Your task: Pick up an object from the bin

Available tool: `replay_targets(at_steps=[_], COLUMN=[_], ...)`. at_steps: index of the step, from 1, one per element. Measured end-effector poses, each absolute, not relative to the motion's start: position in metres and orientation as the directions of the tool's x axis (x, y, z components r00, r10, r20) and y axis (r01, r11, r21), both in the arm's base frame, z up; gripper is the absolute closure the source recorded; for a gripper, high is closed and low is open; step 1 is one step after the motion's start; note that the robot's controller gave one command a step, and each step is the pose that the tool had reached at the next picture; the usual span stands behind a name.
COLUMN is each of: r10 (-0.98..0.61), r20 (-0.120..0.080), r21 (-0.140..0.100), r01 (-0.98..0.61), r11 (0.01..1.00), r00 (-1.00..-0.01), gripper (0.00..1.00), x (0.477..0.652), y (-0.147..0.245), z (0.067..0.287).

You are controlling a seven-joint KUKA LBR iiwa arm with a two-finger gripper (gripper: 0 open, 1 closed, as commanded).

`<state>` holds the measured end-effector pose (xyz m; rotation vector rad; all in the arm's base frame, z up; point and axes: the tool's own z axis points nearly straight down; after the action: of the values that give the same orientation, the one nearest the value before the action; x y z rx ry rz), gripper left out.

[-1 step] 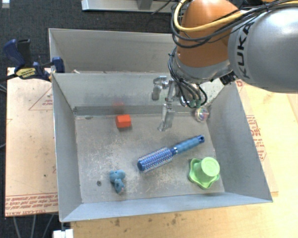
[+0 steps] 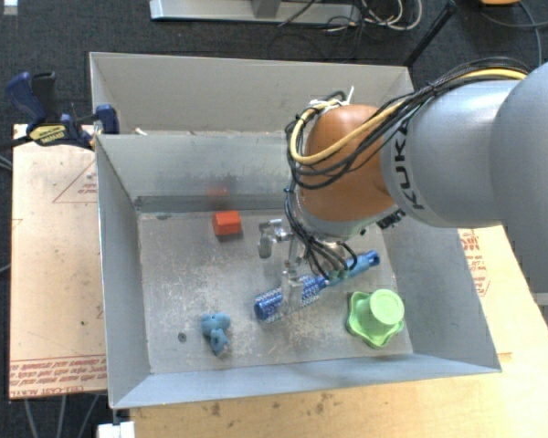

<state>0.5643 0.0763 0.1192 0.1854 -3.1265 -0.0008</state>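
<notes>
Camera view: past the blue lump [image 2: 216, 329] near-left and the orange block [image 2: 226, 224] farther back, your gripper [image 2: 297, 276] hangs over the blue brush [image 2: 272, 306] mid-bin. You cannot tell whether its claw is spread. An off-centre closing could skid the brush toward the green cup [image 2: 376, 316].
</notes>
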Motion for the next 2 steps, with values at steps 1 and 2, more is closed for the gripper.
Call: replay_targets(at_steps=[1,2], r10=[-0.053,-0.052], r20=[0.009,0.001], r21=[0.001,0.002], r01=[-0.053,-0.052], r11=[0.999,0.999], r00=[-0.999,-0.999], gripper=[0.00,1.00], x=[0.4997,0.5034], y=[0.0567,0.0575], z=[0.0664,0.0692])
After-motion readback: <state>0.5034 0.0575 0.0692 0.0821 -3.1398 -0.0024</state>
